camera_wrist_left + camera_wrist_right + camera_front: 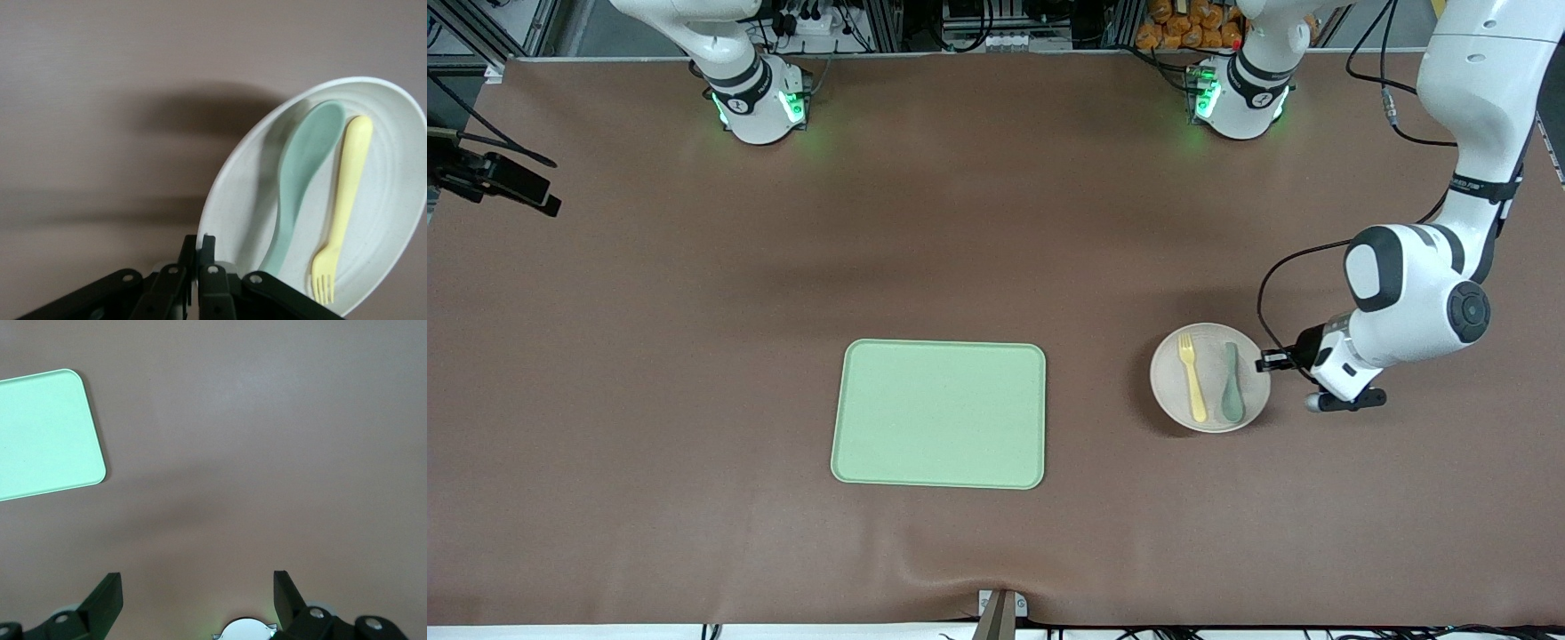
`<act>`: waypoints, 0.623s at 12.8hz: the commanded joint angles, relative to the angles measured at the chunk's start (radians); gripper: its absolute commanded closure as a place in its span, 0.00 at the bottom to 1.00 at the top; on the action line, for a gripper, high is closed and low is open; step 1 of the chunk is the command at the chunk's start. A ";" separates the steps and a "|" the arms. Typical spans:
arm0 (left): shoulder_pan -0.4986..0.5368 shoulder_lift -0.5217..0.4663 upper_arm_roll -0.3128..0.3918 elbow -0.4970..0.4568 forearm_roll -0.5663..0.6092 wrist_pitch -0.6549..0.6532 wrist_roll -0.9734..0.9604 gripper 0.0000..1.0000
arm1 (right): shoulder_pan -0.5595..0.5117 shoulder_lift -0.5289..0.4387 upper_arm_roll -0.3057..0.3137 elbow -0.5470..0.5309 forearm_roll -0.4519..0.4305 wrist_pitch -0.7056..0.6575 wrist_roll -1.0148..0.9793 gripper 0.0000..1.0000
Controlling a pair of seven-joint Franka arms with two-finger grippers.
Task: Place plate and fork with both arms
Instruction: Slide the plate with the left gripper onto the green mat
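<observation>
The off-white plate (1172, 391) is held in the air toward the left arm's end of the table, beside the tray. On it lie the pale yellow fork (1192, 379) and a grey-green spoon (1232, 382), side by side. My left gripper (1267, 360) is shut on the plate's rim at the edge toward the left arm's end. The left wrist view shows its fingers (212, 248) pinching that rim of the plate (393, 213), with the fork (345, 193) and spoon (300, 180) lying inside. My right gripper (198, 587) hangs open over bare table and holds nothing.
A rectangular light green tray (940, 413) lies mid-table, near the front camera; its corner (40, 433) shows in the right wrist view. My right gripper hangs above the table on the right arm's end. A small mount (1000, 613) stands at the front edge.
</observation>
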 commanded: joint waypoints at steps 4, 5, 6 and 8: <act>-0.152 0.072 -0.086 0.157 -0.022 -0.056 -0.086 1.00 | -0.010 0.007 0.009 0.020 -0.003 -0.009 -0.001 0.00; -0.190 0.093 -0.086 0.190 -0.022 -0.056 -0.114 1.00 | -0.008 0.006 0.009 0.018 -0.003 -0.015 -0.001 0.00; -0.229 0.112 -0.086 0.215 -0.022 -0.056 -0.152 1.00 | -0.010 0.006 0.009 0.018 -0.003 -0.015 -0.001 0.00; -0.299 0.173 -0.084 0.303 -0.021 -0.056 -0.266 1.00 | -0.014 0.007 0.007 0.018 -0.003 -0.012 -0.001 0.00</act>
